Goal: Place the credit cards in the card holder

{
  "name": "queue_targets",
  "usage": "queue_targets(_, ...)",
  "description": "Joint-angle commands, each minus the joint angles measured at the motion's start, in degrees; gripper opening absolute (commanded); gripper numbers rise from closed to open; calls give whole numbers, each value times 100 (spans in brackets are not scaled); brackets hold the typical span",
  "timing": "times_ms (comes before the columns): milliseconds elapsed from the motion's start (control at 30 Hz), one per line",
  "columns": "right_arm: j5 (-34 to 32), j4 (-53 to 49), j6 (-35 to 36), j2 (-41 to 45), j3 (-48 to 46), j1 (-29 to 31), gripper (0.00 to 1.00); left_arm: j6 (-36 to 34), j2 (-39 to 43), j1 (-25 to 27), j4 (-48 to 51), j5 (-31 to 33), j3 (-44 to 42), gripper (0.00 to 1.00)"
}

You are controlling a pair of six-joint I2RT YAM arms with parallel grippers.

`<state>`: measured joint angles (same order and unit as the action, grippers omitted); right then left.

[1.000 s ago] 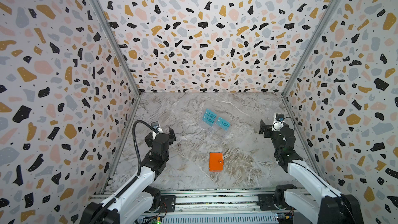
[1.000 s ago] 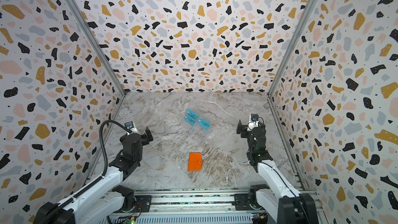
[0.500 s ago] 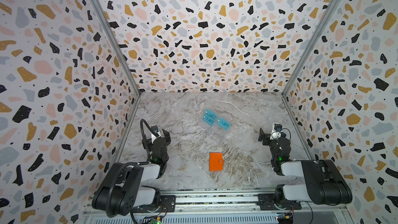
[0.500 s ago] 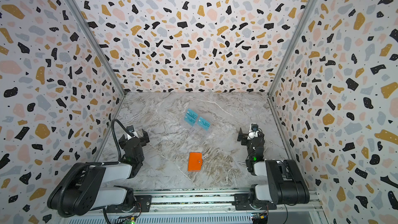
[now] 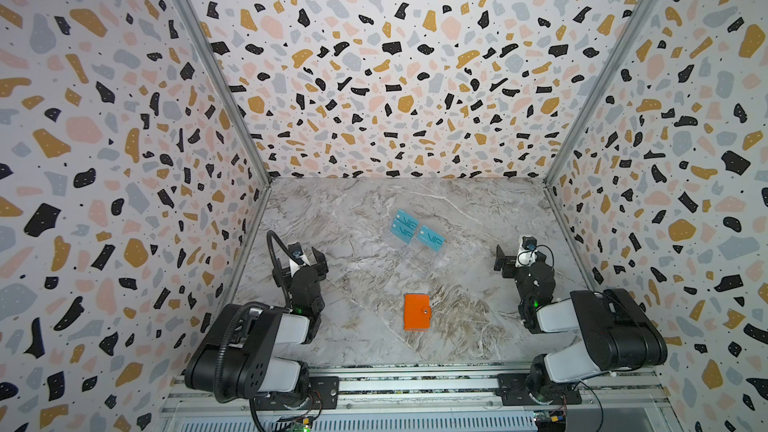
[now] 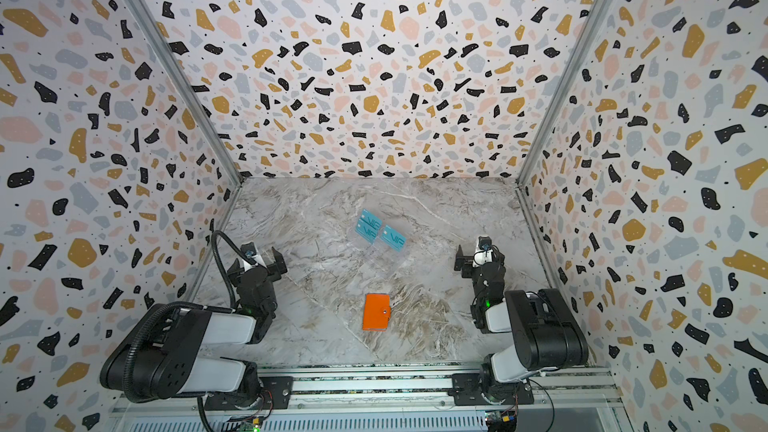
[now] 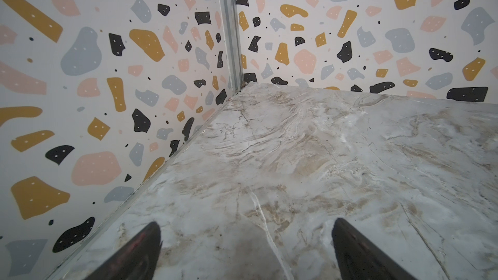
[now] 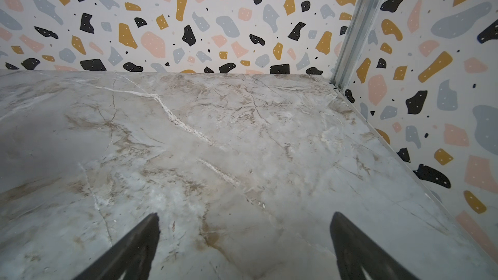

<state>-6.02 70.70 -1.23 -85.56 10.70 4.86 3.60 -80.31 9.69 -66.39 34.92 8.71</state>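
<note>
I'm seeing L claw [image 7: 245, 224] and R claw [image 8: 246, 216] both gaping wide, gripping nothing; teal VIP credit cards [image 5: 417, 234] lying apart from closed orange card holder [image 5: 416, 312].

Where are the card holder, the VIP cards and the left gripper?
card holder [image 5: 415, 312]: in a top view, middle of its orange cover.
VIP cards [image 5: 431, 238]: in a top view, face of the rightmost card.
left gripper [image 7: 246, 228]: left wrist view, midway between its open fingers.
</note>
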Motion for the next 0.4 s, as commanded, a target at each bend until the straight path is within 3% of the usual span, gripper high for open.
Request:
queue_targets(0, -143, 4, 81, 61, 121, 38, 99, -8, 67, -30, -418, -2, -43, 100)
queue_targets(367, -147, -8, 71, 63, 128, 29, 99, -15, 14, -29, -420, -18, -18, 100)
